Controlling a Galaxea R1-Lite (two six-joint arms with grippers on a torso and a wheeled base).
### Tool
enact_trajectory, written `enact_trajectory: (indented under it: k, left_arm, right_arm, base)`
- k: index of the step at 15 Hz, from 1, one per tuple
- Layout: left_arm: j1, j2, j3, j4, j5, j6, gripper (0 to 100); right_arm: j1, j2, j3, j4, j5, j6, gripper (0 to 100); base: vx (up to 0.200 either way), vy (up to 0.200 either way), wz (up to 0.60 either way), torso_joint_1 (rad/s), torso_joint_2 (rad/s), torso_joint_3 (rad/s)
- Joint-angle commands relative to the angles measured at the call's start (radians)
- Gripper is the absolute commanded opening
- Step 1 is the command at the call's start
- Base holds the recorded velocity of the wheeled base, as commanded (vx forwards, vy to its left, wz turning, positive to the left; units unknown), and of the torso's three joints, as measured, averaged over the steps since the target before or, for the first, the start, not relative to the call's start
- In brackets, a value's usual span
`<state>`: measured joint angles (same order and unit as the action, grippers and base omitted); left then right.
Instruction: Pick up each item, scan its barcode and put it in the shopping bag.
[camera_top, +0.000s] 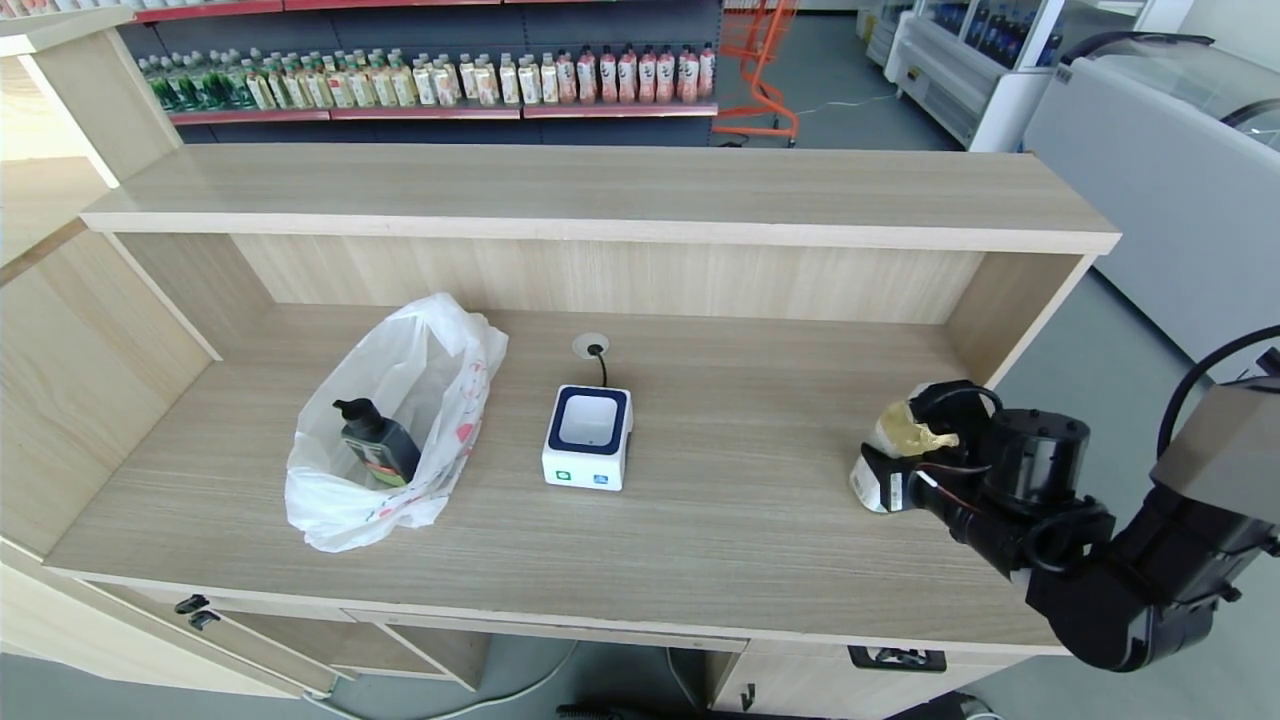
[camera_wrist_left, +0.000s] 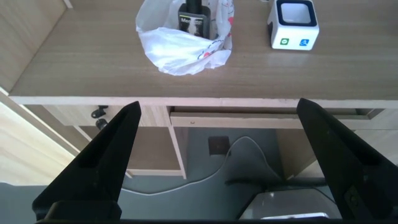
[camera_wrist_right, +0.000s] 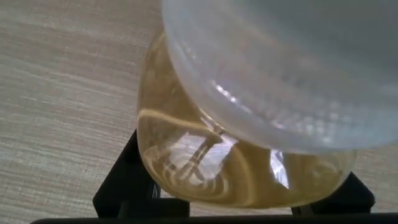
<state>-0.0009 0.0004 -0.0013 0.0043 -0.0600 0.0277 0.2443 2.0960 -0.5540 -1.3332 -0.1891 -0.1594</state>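
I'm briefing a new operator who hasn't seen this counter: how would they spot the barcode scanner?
On the wooden counter, look between the white shopping bag and the jar held by the right gripper. The barcode scanner is the small white cube with a dark blue frame round its top window.

Jar (camera_top: 888, 452): clear, yellowish contents, pale translucent lid, white label; clamped in the right hand (camera_top: 906, 436) at the counter's (camera_top: 750, 530) right end.
Dark bottle (camera_top: 380, 446): black cap, leaning inside the shopping bag.
Shopping bag (camera_top: 458, 385): thin white plastic, red print, mouth open, on the counter's left part.
Scanner (camera_top: 588, 437): white box, blue-rimmed window facing up, mid-counter, between bag and jar.
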Motion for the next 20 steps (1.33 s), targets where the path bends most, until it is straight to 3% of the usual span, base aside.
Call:
enact_trajectory:
  k: [1,3,6,8,9,13,14,17,20]
  left_arm:
    - [-0.001,0.001,0.0,0.0,0.0,0.0,100]
    - [-0.001,0.001,0.0,0.0,0.0,0.0,100]
    - [-0.001,0.001,0.0,0.0,0.0,0.0,100]
    - [-0.001,0.001,0.0,0.0,0.0,0.0,100]
    - [-0.001,0.001,0.0,0.0,0.0,0.0,100]
    - [-0.001,0.001,0.0,0.0,0.0,0.0,100]
    - [-0.001,0.001,0.0,0.0,0.0,0.0,100]
    - [-0.001,0.001,0.0,0.0,0.0,0.0,100]
    - [-0.001,0.001,0.0,0.0,0.0,0.0,100]
  right_arm:
    - [-0.019,0.001,0.039,-0.044,-0.023,-0.098,0]
    - [-0.028,-0.001,0.045,-0.119,-0.039,-0.216,0]
    - [-0.029,-0.025,0.051,-0.124,-0.038,-0.313,0]
    - [-0.022,-0.048,0.04,-0.129,-0.026,-0.289,0]
    - [-0.01,-0.079,0.034,-0.107,0.023,-0.192,0]
    - [0.036,-0.298,0.037,0.154,0.323,0.123,0]
    - [0.076,-0.409,0.04,0.223,0.493,0.323,0]
    - [0.09,-0.548,0.069,0.23,0.84,0.581,0]
    - [0.119,-0.619,0.095,0.338,0.99,0.601,0]
  base:
    - [0.0,0.0,0.0,0.0,0.0,0.0]
    - [0.0,0.0,0.0,0.0,0.0,0.0]
    - [0.0,0.0,0.0,0.0,0.0,0.0]
    - [0.0,0.0,0.0,0.0,0.0,0.0]
    - [0.0,0.0,0.0,0.0,0.0,0.0]
    - [0.0,0.0,0.0,0.0,0.0,0.0]
    - [0.0,0.0,0.0,0.0,0.0,0.0]
    - [0.0,0.0,0.0,0.0,0.0,0.0]
    - [0.0,0.0,0.0,0.0,0.0,0.0]
